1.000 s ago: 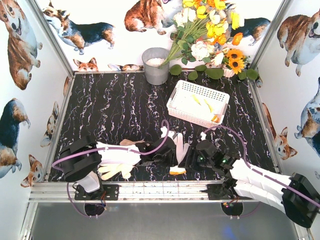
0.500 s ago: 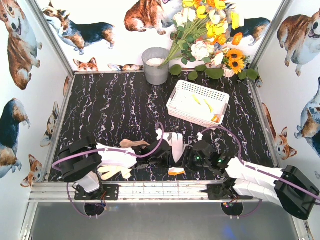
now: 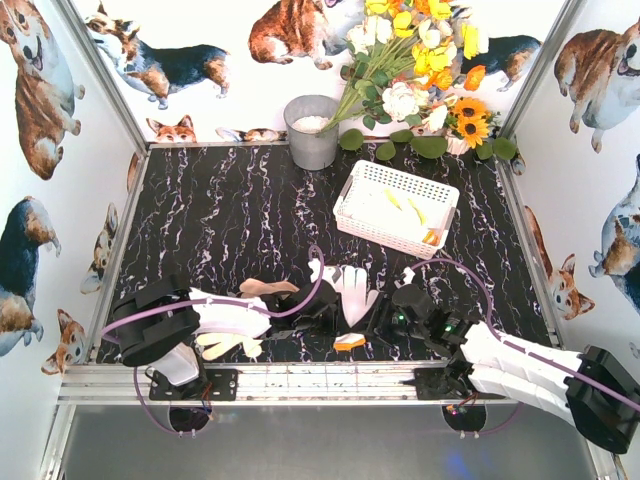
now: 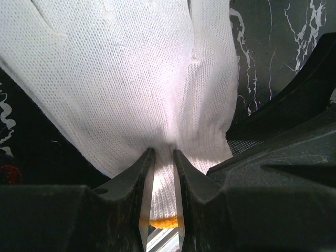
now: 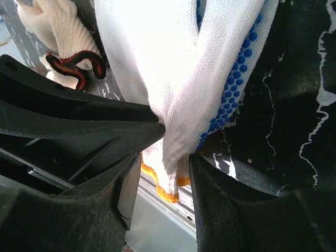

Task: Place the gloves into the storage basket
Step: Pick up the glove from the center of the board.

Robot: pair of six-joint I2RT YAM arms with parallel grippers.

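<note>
A white knit glove (image 3: 352,288) with an orange cuff (image 3: 350,342) lies near the table's front edge, between the two arms. In the left wrist view my left gripper (image 4: 164,152) is shut on this glove (image 4: 131,79) near the cuff. From the right, my right gripper (image 5: 176,144) is closing around the glove near its cuff but does not grip it yet, and the orange cuff hangs below its jaws. In the top view the left gripper (image 3: 335,310) and right gripper (image 3: 385,318) nearly touch. The white storage basket (image 3: 352,212) stands at the back right with gloves inside.
A cream glove (image 3: 225,345) lies under the left arm and a tan one (image 3: 262,287) just behind it. Another cream glove with a red-and-black cuff (image 5: 63,39) shows in the right wrist view. A grey bucket (image 3: 312,135) and flowers (image 3: 420,60) stand at the back.
The right gripper swung in toward the glove and its jaws narrowed around it. The glove shifted slightly back and left. The left gripper kept its hold.
</note>
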